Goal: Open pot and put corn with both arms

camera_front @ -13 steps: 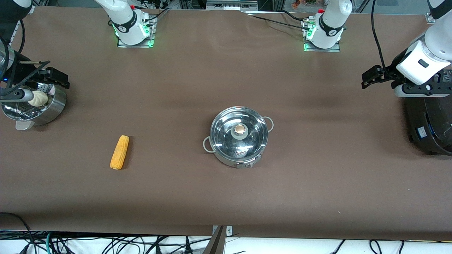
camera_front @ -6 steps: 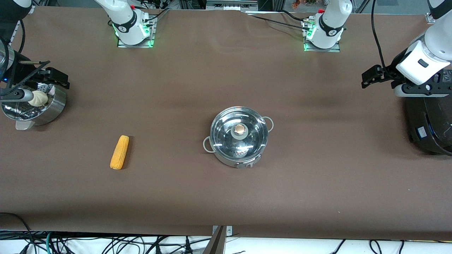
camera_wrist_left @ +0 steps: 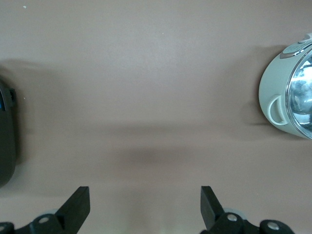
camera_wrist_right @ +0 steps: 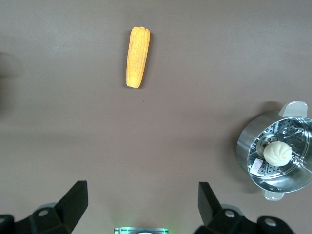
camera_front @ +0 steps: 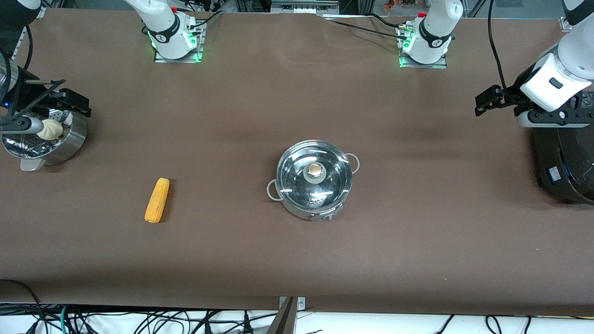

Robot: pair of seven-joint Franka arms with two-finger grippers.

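Observation:
The steel pot (camera_front: 314,180) stands mid-table with its glass lid on, and the knob (camera_front: 316,170) is at the lid's centre. Its side shows in the left wrist view (camera_wrist_left: 273,92). The corn (camera_front: 157,200) lies flat on the table toward the right arm's end, and it also shows in the right wrist view (camera_wrist_right: 137,57). My left gripper (camera_front: 485,101) hangs open and empty over the table beside the black cooker (camera_wrist_left: 145,195). My right gripper (camera_front: 74,103) hangs open and empty by the steamer basket (camera_wrist_right: 143,190). Both are far from the pot and the corn.
A steel steamer basket (camera_front: 69,141) holding a white bun (camera_front: 50,129) stands at the right arm's end, also seen in the right wrist view (camera_wrist_right: 248,146). A large black cooker (camera_front: 564,162) stands at the left arm's end (camera_wrist_left: 6,141). Brown cloth covers the table.

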